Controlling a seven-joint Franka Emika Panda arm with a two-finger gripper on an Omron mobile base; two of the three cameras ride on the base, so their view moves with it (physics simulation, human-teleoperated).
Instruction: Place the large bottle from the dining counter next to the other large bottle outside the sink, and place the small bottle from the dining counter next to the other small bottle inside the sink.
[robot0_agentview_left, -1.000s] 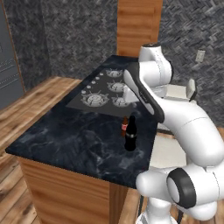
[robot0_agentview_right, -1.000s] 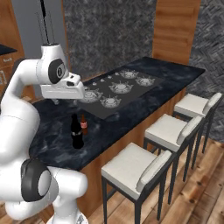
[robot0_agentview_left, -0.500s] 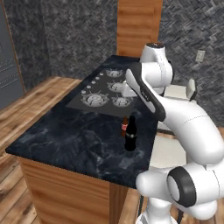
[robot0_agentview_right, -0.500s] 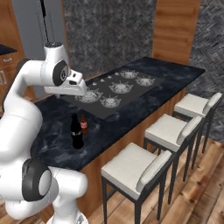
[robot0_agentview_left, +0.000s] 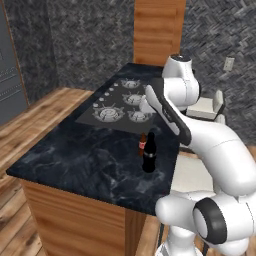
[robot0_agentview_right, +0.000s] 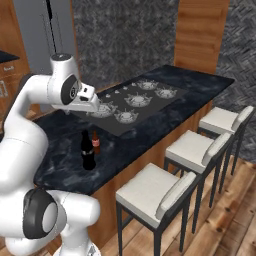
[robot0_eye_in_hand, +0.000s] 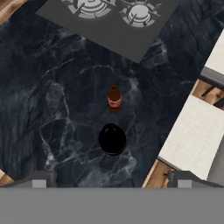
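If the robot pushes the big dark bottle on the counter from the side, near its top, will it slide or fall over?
The large dark bottle stands upright, tall over a narrow base, so a high push would probably tip it. Its round body suggests it would then roll on the flat counter. The small bottle stands close beside it, so a fall towards that side might knock it too.

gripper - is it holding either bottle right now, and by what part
Nothing is held. The gripper is open, high above the counter; the large bottle and small bottle stand untouched below it.
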